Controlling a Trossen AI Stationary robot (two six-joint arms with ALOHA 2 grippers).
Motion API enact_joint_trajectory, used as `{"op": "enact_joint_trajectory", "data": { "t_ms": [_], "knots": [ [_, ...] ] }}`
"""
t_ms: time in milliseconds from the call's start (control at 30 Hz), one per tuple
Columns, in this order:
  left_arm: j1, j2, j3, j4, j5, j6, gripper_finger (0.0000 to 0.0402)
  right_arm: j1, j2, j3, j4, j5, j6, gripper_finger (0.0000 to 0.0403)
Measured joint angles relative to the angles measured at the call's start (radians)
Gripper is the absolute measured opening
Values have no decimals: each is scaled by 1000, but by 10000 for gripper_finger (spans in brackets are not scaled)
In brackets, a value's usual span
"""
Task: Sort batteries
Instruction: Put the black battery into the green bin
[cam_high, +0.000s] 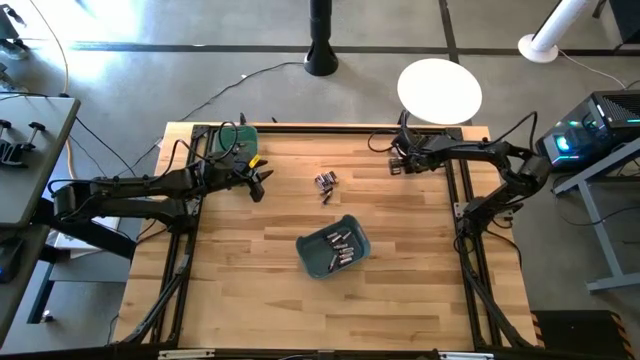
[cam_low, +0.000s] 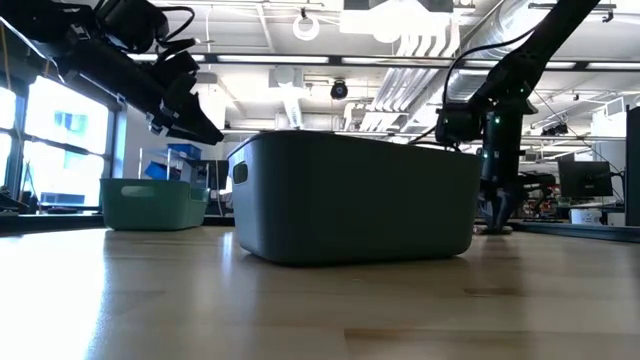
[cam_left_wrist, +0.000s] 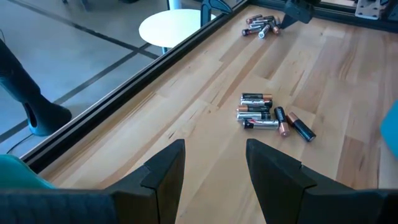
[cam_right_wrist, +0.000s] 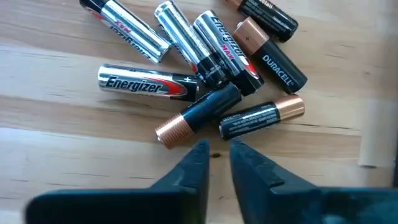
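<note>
The right hand (cam_right_wrist: 214, 155) hangs low over the worktop (cam_high: 400, 290) at its far right, fingers nearly together and empty, with a pile of batteries (cam_right_wrist: 211, 74) lying just beyond the fingertips. The left hand (cam_left_wrist: 211, 162) hovers near the green bin (cam_high: 232, 138), fingers spread and empty; another cluster of batteries (cam_left_wrist: 264, 112) lies ahead of it. More cells rest inside the teal bin (cam_high: 310, 252).

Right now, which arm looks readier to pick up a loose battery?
The right. Its hand hangs just over a battery pile with fingers nearly closed, while the left hand, open, is farther from the middle pile.
</note>
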Motion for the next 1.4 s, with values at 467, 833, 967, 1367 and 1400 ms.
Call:
{"op": "enact_joint_trajectory", "data": {
  "t_ms": [467, 833, 967, 1367, 1400],
  "knots": [
    [0, 0, 0, 1, 0, -14, 165, -22, 0, 0, -4, 131, 84, 215],
    [0, 0, 0, 0, 0, -17, 165, -79, 0, 0, -4, 44, 79, 216],
    [0, 0, 0, 0, 0, -17, 165, -79, 0, 0, -8, 27, 63, 216],
    [0, 0, 0, 0, 0, -16, 165, -128, 0, 0, 5, 68, 143, 216],
    [0, 0, 0, 0, 0, -16, 165, -127, 0, 0, 4, 67, 144, 216]
  ]
}}
